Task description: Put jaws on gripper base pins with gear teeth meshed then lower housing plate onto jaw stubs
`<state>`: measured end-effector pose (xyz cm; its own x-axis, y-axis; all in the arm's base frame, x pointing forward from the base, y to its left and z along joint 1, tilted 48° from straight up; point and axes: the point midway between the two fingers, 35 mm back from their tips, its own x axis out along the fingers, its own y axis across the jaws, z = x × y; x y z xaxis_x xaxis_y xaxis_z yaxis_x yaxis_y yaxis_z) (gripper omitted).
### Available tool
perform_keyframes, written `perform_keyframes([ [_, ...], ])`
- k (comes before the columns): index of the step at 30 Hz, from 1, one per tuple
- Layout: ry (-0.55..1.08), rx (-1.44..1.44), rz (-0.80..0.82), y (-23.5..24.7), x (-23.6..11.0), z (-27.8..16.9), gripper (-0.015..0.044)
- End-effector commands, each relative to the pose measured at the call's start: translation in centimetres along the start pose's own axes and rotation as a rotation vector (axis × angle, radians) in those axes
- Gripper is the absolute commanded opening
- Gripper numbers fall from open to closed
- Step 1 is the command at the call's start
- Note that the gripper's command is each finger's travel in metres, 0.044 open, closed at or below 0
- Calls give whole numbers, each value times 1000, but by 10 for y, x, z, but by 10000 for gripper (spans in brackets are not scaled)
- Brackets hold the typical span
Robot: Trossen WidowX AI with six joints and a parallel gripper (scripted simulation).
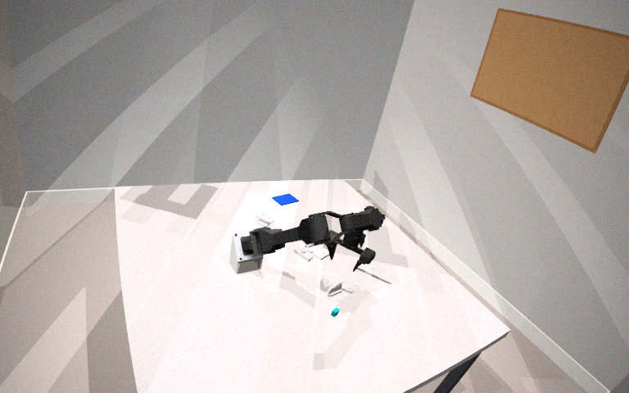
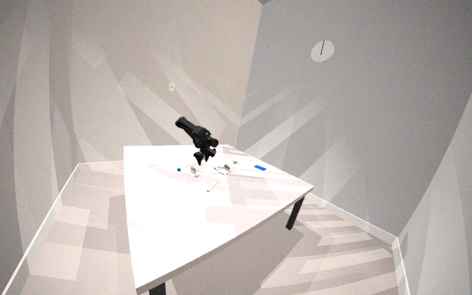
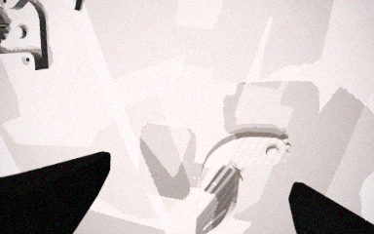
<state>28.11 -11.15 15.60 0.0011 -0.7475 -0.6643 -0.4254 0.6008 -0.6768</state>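
End effector [image 1: 343, 263] [image 2: 203, 163] [image 3: 200, 176] spread wide, nothing in it – prob. so the fingers can straddle the loose jaw [image 1: 336, 290] [image 2: 193, 170] [image 3: 243, 151]; that lies on the worktop [image 1: 208, 324] [image 2: 166, 215] [image 3: 161, 93] betw. & below the tips, apart from the base assy. [image 1: 304, 253] [image 2: 223, 169] [image 3: 43, 34]

Corkboard [image 1: 549, 79] on grey wall [image 1: 427, 106]; white table [image 2: 166, 215], dark legs; round clock [image 2: 322, 51]; streaked light, shadows.
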Motion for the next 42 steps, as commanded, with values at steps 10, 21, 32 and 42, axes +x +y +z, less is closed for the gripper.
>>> perform_keyframes([
  [10,0,0,0,0,0,0,440],
  [21,0,0,0,0,0,0,387],
  [32,0,0,0,0,0,0,99],
  [42,0,0,0,0,0,0,0],
])
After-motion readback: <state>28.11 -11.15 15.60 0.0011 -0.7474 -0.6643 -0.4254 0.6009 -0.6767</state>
